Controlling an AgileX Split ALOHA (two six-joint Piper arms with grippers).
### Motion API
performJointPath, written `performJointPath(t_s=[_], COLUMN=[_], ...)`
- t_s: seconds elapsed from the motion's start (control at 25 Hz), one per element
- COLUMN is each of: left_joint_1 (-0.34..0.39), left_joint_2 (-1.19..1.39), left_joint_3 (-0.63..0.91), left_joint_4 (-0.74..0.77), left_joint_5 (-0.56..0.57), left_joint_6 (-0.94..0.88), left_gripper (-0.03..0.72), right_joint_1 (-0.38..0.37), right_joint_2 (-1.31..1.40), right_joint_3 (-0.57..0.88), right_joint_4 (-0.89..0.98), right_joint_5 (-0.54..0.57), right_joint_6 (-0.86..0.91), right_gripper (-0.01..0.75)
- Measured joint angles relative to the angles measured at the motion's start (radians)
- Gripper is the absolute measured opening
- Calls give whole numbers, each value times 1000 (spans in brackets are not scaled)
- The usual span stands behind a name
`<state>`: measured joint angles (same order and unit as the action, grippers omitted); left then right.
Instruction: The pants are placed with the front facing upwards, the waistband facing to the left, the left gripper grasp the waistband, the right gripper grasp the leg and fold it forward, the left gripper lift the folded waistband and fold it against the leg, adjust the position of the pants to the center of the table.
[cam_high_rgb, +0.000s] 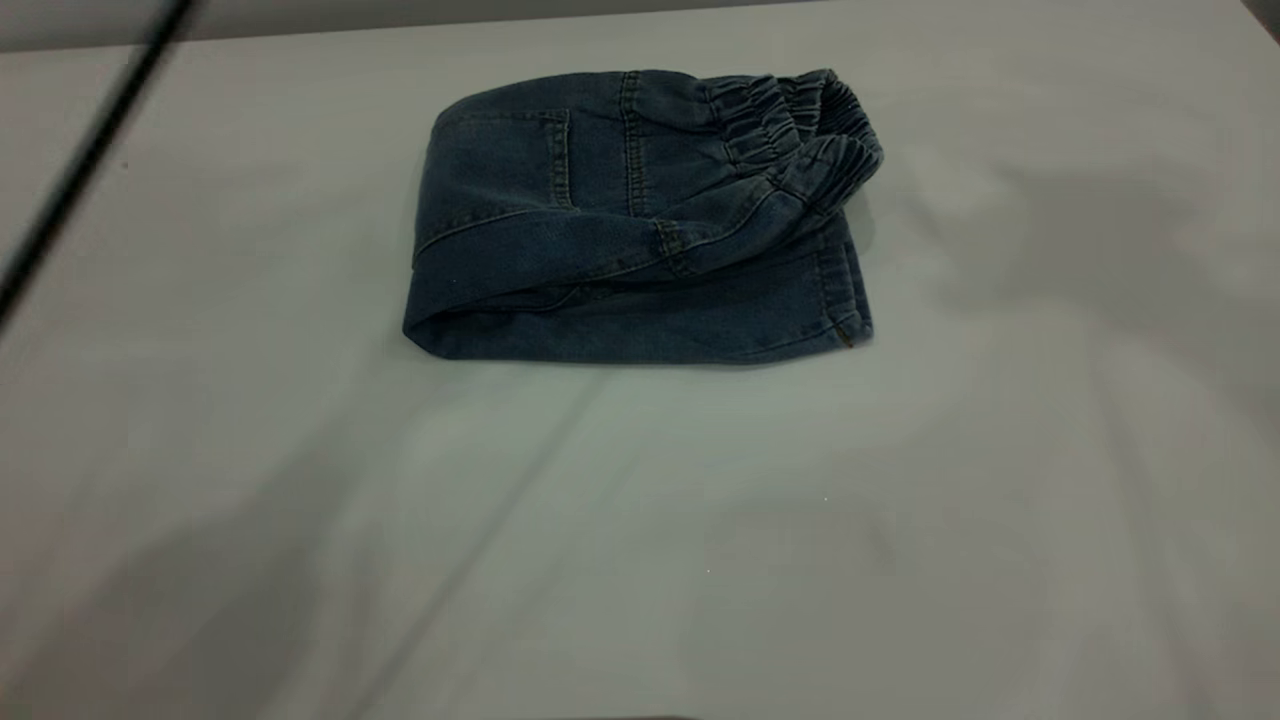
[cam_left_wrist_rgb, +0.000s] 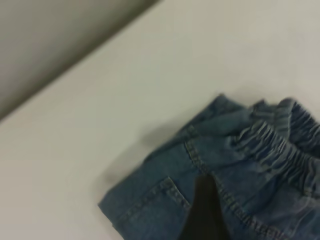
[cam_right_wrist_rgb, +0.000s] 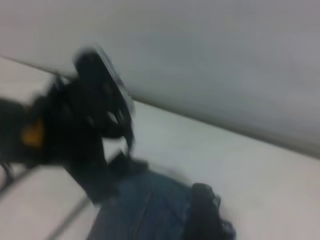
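- Table (cam_high_rgb: 640, 560): white, bearing one garment.
- Pants (cam_high_rgb: 620, 230): folded into a compact bundle, lying toward the far middle of the table.
- Waistband (cam_high_rgb: 800, 130): gathered, on top at the bundle's right end.
- Left gripper (cam_left_wrist_rgb: 204, 215): above the pants; finger state cannot be told.
- Right gripper (cam_right_wrist_rgb: 202, 212): a dark blurred tip near the denim; finger state cannot be told.

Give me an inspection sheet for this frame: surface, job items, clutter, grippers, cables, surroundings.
Surface: the table, plain white, arm shadows on the near part.
Job's things: the pants, folded into a compact denim bundle, lying toward the far side; the waistband lies on top at the exterior view's right end, over the leg cuffs.
Clutter: nothing seen.
Grippers: the left gripper hangs above the pants, only a dark tip visible in the left wrist view; the right gripper shows as a dark blurred shape near the denim; neither touches the pants in the exterior view.
Cables: a black cable crosses the exterior view's upper left corner.
Surroundings: grey wall behind the table.
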<state>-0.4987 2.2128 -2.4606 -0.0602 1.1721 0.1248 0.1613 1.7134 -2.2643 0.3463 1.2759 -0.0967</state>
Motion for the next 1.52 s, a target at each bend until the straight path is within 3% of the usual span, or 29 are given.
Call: performJointPath(t_s=[0.24, 1.16, 1.52], left_joint_1=[0, 0, 0], left_joint_2=[-205, -1309, -1648], left_joint_3=[138, 1292, 1491], left_joint_4=[4, 5, 3], left_joint_5=[0, 0, 0], left_joint_6=[0, -5, -5], left_gripper=[499, 499, 499], right_joint_1=[0, 0, 0], right_joint_2=[-249, -1169, -1411], right_joint_3=[246, 1071, 1402], right_joint_4=[-39, -43, -54], right_joint_5=[0, 1, 1], right_joint_6=[0, 52, 43], right_gripper=[444, 444, 444])
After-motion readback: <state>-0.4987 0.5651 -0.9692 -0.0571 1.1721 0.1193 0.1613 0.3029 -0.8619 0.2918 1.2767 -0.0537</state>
